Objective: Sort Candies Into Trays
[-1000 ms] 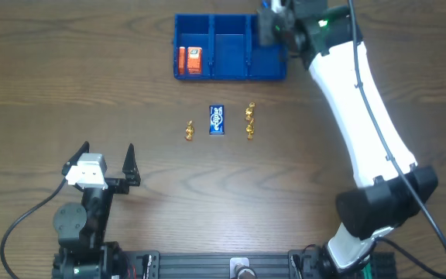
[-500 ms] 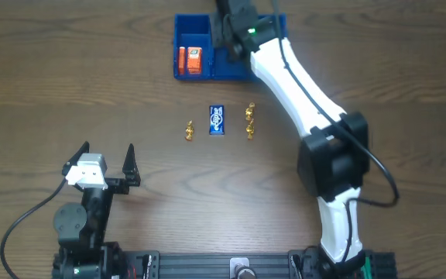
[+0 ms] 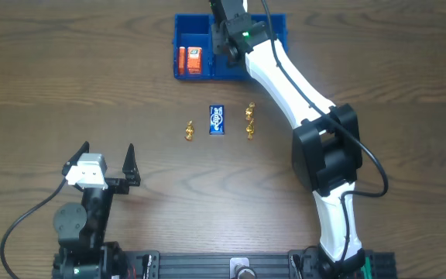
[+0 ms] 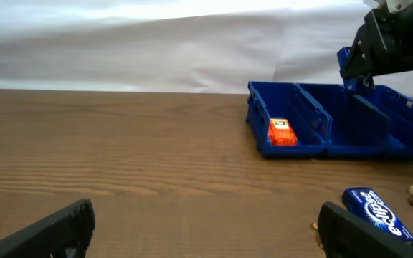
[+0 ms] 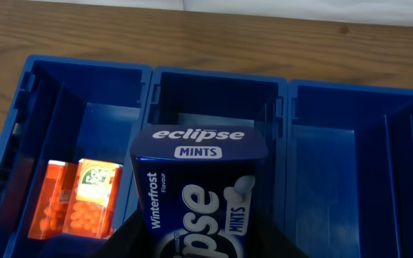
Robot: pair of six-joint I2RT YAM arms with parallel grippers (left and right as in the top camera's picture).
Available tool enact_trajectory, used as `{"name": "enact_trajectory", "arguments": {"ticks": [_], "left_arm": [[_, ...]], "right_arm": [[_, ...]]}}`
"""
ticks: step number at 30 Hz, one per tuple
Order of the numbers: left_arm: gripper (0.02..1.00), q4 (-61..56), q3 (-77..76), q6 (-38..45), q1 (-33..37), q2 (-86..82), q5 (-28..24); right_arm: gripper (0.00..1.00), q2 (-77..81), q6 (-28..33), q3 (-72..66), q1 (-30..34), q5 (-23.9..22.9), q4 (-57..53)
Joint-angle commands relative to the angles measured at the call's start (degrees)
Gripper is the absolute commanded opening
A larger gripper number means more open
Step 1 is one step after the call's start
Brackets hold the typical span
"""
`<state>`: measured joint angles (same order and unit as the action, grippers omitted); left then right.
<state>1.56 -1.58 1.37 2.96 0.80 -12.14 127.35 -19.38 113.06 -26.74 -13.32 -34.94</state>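
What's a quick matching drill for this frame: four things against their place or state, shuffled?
Things:
1. orange box
2. mint box
3. mint pack
4. left gripper

Place or state:
A. open, far from the tray
B. lying between the gold candies
C. in an end compartment of the tray
D. held in the right gripper above the tray

Pairs: 1-C, 2-D, 3-B, 4-A.

White right arm (image 3: pixel 285 74), black elbow (image 3: pixel 325 151), green light (image 3: pixel 246 33)
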Motion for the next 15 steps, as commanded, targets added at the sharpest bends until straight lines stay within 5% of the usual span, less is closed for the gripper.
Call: {"name": "enact_trajectory", "arguments": {"ticks": [1,3,4,5,6,15], "left_arm": [[0.998,1.6,1.3,0.4,0.0,-0.4,-1.3],[0.998,1.6,1.3,0.3,0.0,-0.4,-1.3],[0.998,1.6,1.3,0.4,0.0,-0.4,-1.3],[0.998,1.6,1.3,0.4,0.0,-0.4,-1.3],[0.998,1.6,1.3,0.4,0.0,-0.4,-1.3],[0.998,1.6,1.3,0.4,0.0,-0.4,-1.3]], "right_arm": [[0.159,0.2,-1.9,0.3,0.1,-1.7,0.0],[0.349,0.3,-1.9,0.3,0.1,-1.7,-0.1],[0.575,0.3,-1.9,0.3,0.1,-1.6,-0.2],[0.901,0.3,-1.9,0.3,0.1,-1.6,-0.3],[1.000,0.3,-1.9,0.3,0.1,-1.6,-0.3],[1.000,-2.2,-1.8,1.5,-0.2,-1.4,-5.1]]}}
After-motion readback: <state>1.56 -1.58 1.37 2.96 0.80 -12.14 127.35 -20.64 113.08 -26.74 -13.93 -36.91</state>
